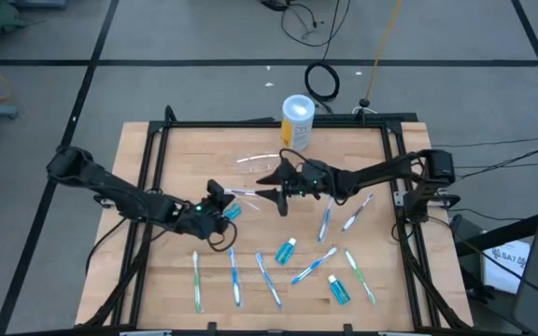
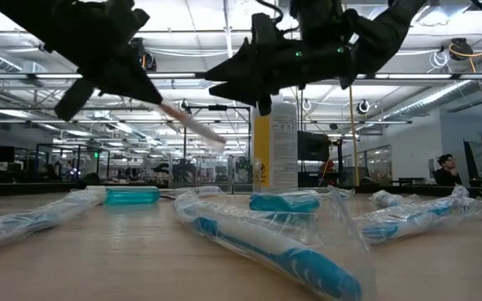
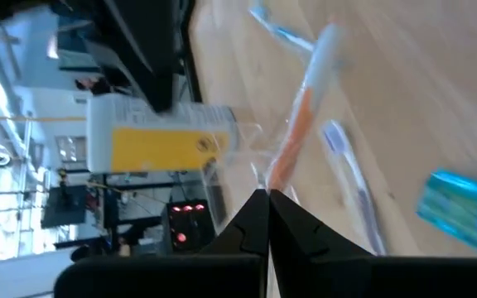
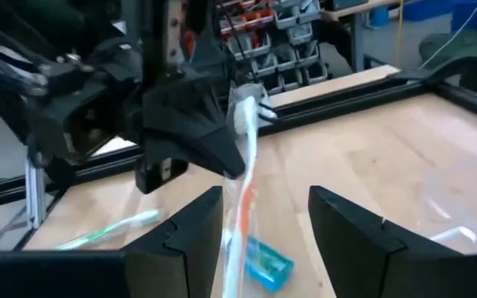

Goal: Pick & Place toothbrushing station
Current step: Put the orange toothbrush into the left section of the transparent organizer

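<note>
The clear cup (image 1: 255, 164) is hard to make out, a faint glassy outline lying on its side on the table (image 1: 176, 289), just at ten o'clock of the right gripper (image 1: 271, 187). That gripper hangs with fingers spread, nothing between them. The left gripper (image 1: 229, 197), at eight o'clock of the cup, is clamped on a wrapped orange toothbrush (image 3: 292, 145) whose far end reaches toward the right gripper. The yellow bottle (image 1: 298, 121) stands at one o'clock of the cup.
</note>
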You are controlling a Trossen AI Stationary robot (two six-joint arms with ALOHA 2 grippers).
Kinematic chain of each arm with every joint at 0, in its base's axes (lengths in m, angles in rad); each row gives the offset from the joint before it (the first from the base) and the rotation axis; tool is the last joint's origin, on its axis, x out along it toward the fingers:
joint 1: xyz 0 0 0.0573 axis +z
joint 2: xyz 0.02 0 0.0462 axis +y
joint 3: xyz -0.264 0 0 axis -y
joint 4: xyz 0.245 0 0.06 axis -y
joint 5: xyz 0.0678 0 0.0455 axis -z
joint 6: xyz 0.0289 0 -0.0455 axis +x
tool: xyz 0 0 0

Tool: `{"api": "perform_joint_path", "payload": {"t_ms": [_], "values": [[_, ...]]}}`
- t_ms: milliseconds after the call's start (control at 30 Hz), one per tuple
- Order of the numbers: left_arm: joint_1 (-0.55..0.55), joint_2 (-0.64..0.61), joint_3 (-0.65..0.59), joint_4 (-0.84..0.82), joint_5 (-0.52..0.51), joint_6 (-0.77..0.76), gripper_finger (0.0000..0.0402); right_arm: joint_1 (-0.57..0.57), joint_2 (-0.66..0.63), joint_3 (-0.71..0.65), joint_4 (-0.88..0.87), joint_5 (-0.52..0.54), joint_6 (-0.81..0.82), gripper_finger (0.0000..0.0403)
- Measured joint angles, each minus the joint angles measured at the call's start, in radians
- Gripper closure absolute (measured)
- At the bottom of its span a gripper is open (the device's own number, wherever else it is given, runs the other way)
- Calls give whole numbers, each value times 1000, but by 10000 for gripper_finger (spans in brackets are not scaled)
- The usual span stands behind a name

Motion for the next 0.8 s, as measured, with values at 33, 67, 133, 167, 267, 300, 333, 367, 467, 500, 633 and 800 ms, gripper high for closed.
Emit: {"api": "perform_joint_path", "payload": {"t_ms": [33,67,133,167,267,300,333,367,467,500,633,800], "values": [[4,10,0,43,0,26,399,0,7,0,11,-16,0,232],[8,20,0,85,0,52,398,-1,12,0,21,-22,0,232],[16,37,0,160,0,98,399,-1,25,0,32,-27,0,232],[19,47,0,195,0,117,400,-1,29,-1,26,-29,4,232],[30,71,0,253,1,161,398,-1,31,-2,39,-44,40,232],[33,79,0,263,1,176,399,-1,29,-2,52,-43,43,232],[35,87,0,266,1,193,399,-1,27,-1,56,-43,42,232],[35,94,0,270,1,209,400,0,27,-1,56,-43,41,232],[38,107,0,307,1,237,398,1,30,-2,43,-45,42,232],[39,109,0,330,1,246,399,1,29,-2,41,-45,42,232],[49,109,0,427,1,248,398,1,29,-2,28,-45,42,232],[51,110,0,444,1,253,399,1,29,-2,24,-45,42,232]]}}
